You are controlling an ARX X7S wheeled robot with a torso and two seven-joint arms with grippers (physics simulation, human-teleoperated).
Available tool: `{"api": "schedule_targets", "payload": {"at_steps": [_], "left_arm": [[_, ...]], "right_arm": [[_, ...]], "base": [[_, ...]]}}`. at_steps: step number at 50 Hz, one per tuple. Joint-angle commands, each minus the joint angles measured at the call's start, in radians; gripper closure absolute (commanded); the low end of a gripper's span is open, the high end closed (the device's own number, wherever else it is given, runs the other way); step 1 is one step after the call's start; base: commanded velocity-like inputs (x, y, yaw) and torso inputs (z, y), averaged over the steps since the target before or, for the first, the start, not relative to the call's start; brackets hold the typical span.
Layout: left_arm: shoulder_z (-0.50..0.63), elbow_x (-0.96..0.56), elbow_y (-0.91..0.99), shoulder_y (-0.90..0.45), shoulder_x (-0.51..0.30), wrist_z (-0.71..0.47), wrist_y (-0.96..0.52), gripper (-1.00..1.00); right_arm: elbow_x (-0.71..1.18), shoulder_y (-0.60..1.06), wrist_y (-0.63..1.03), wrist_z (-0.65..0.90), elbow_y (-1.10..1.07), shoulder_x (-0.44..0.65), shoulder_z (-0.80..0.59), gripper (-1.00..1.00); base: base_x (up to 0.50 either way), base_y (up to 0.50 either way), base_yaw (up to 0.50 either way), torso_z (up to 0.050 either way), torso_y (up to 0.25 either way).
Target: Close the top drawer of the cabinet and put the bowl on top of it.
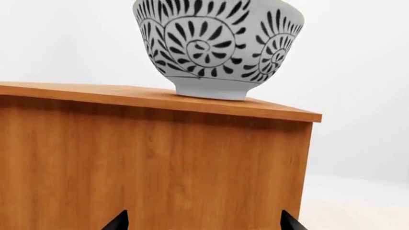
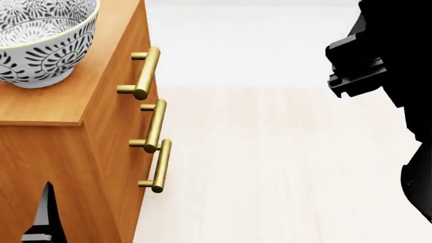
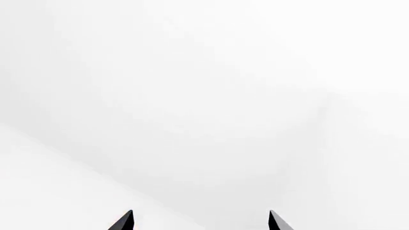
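Observation:
The black-patterned white bowl [image 1: 217,45] [image 2: 42,40] stands upright on the flat top of the orange-brown cabinet [image 1: 153,163] [image 2: 60,101]. The top drawer [image 2: 125,66], the one with the uppermost brass handle [image 2: 143,73], looks flush with the two drawers below it. My left gripper [image 1: 203,221] is open, low beside the cabinet's side panel and below the bowl, with nothing between its fingertips; one fingertip [image 2: 46,212] shows in the head view. My right gripper [image 3: 199,220] is open and empty, facing blank white. The right arm [image 2: 388,76] hangs at the right, apart from the cabinet.
Two lower brass handles [image 2: 154,132] [image 2: 160,167] stick out from the cabinet front. Pale wood floor [image 2: 270,167] spreads to the right of the cabinet, with a white wall [image 2: 256,45] behind it.

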Motion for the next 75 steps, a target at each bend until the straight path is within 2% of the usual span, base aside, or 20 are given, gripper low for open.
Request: {"api": "schedule_targets", "payload": {"at_steps": [1,9,13,35,61,75], "left_arm": [[0.005,0.005,0.004,0.003,0.0,-0.006,0.003,-1.0],[0.0,0.002,0.015,0.01,-0.006,-0.01,0.003,-1.0],[0.001,0.003,0.02,0.012,-0.008,-0.013,0.004,-1.0],[0.023,0.018,0.018,0.002,-0.006,-0.02,-0.004,-1.0],[0.036,0.036,0.0,0.011,-0.005,-0.016,0.03,-1.0],[0.031,0.036,0.026,0.027,-0.016,-0.023,0.037,-1.0]], "right_arm": [[-0.075,-0.155,-0.132,0.031,-0.069,0.167,-0.062,-1.0],[-0.162,-0.289,-0.253,0.076,-0.098,0.233,-0.133,-1.0],[-0.18,-0.37,-0.371,0.086,-0.068,0.266,-0.166,-1.0],[-0.251,-0.572,-0.634,0.142,0.024,0.276,-0.251,-1.0],[-0.266,-0.67,-0.734,0.176,0.078,0.302,-0.293,-1.0],[-0.295,-0.675,-0.747,0.195,0.027,0.354,-0.293,-1.0]], "base": [[0.0,0.0,0.0,0.0,0.0],[0.0,0.0,0.0,0.0,0.0],[0.0,0.0,0.0,0.0,0.0],[0.0,0.0,0.0,0.0,0.0],[0.0,0.0,0.0,0.0,0.0],[0.0,0.0,0.0,0.0,0.0]]}}
